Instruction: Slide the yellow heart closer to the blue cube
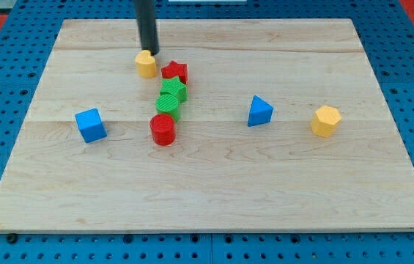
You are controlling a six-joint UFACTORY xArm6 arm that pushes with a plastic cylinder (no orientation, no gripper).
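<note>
Fingers: none on this rig, so no grasp state; my tip (150, 53) touches the yellow heart (146, 64) from the view's top. Left to right on the worktop (280, 191): blue cube (91, 125), well apart from the heart, red cylinder (163, 130), two green blocks (170, 97), red star (175, 72), blue triangular block (259, 111), yellow hexagonal block (325, 120).

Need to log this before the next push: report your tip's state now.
My tip: a bare rod with no jaws, holding nothing. It is at the top edge of the yellow heart, seemingly touching it. The blue cube lies toward the view's lower left.
</note>
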